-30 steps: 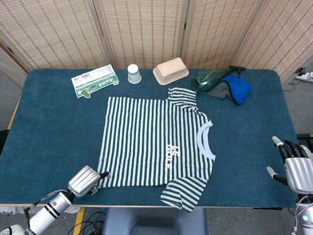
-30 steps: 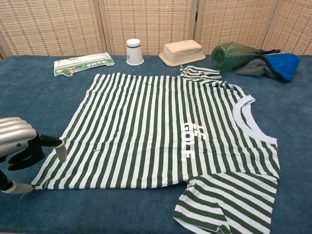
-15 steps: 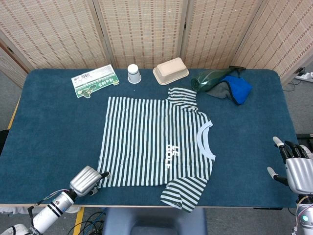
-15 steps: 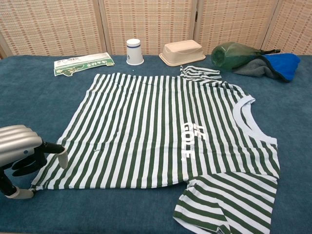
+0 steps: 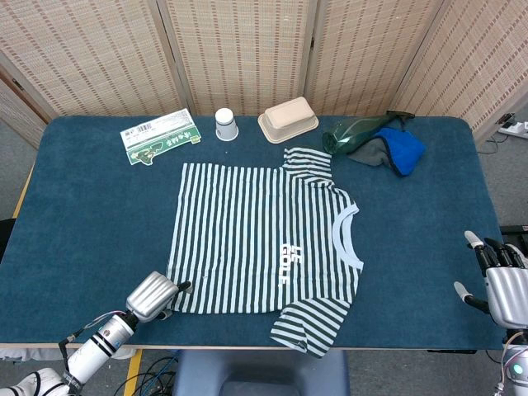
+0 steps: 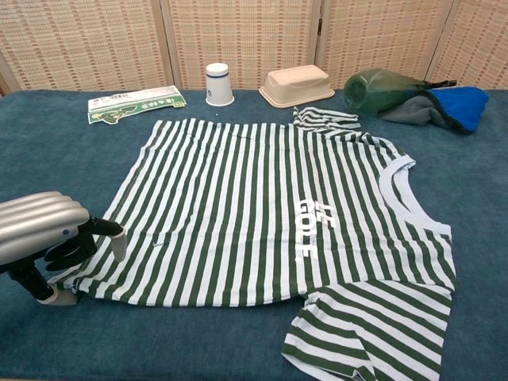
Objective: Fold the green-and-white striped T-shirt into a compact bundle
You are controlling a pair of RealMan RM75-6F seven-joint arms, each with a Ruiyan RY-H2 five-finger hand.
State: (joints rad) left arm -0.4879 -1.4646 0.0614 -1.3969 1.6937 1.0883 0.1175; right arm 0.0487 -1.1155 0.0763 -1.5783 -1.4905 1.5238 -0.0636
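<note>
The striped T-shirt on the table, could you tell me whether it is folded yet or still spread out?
Spread out. The striped T-shirt lies flat with its printed front up; only the far sleeve is rumpled. The left hand is at its near hem corner.

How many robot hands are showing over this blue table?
2. The left hand sits at the near-left corner of the green-and-white striped T-shirt; the right hand hovers at the table's far right edge.

wall: woven folding screens [image 5: 239, 49] | table: blue cloth top [image 5: 91, 214] | floor: grey [image 5: 12, 157]
</note>
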